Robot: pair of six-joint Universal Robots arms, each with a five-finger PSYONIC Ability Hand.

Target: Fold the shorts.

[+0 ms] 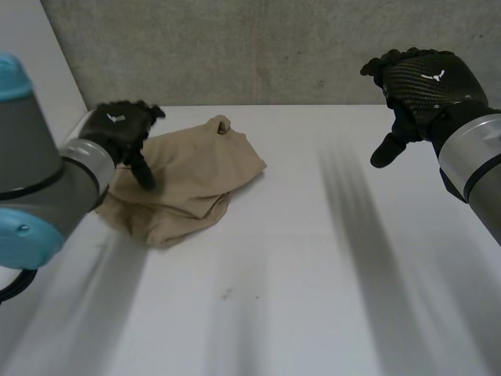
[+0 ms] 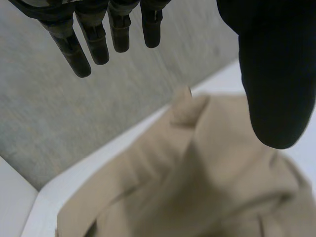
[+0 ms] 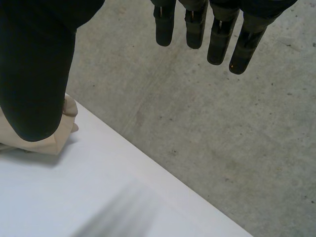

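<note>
Left hand (image 1: 117,127), fingers released, hangs over crumpled tan shorts (image 1: 196,176) at ten o'clock; right hand (image 1: 423,78), likewise released, at two o'clock.

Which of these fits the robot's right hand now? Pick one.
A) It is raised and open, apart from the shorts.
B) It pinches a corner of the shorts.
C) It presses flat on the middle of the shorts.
A: the right hand is held up with straight fingers holding nothing, well apart from the tan shorts, which lie under the left hand.
</note>
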